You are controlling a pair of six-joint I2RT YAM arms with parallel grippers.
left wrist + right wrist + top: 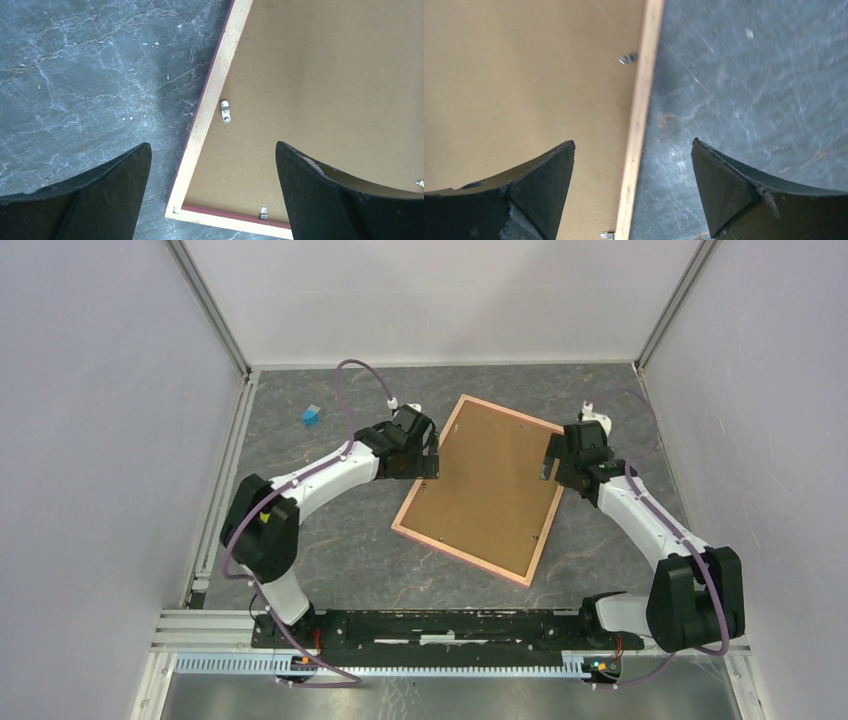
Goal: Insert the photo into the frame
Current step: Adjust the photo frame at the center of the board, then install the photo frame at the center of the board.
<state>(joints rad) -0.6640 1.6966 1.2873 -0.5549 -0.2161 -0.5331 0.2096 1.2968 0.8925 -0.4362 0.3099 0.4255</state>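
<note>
Black mounting bar (pixel 440 625) is running along the near edge of the desk (pixel 330 550), carrying both arm bases; the desk surface is showing dark grey with pale marbled veins.

Item 1, the frame (pixel 460 554): lying flat in the middle of the desk, back side facing up and turned at a slant to the desk edges, with one corner pointing toward the right arm's base. Its narrow pale-pink wooden rim is enclosing a plain brown backing board (pixel 490 485), which is filling the whole opening. Small metal clips (pixel 225 111) are sitting on the board just inside the rim; two are showing in the right wrist view (pixel 626 59).

Item 2, left gripper (pixel 434 462): hanging over the frame's left long side. In its wrist view the gripper (pixel 212 145) is standing wide apart and gripping nothing, one finger over bare desk, the other over the board, with the rim running between them. Contact with the frame cannot be told.

Item 3, right gripper (pixel 548 462): hanging over the opposite long side, near the far corner. Its wrist view is showing the gripper (pixel 633 141) likewise spread and unladen, straddling the rim, one finger above the board and one above the desk.

Item 4, small blue block (pixel 311 416): resting on the desk at far left, well apart from the frame.
</note>
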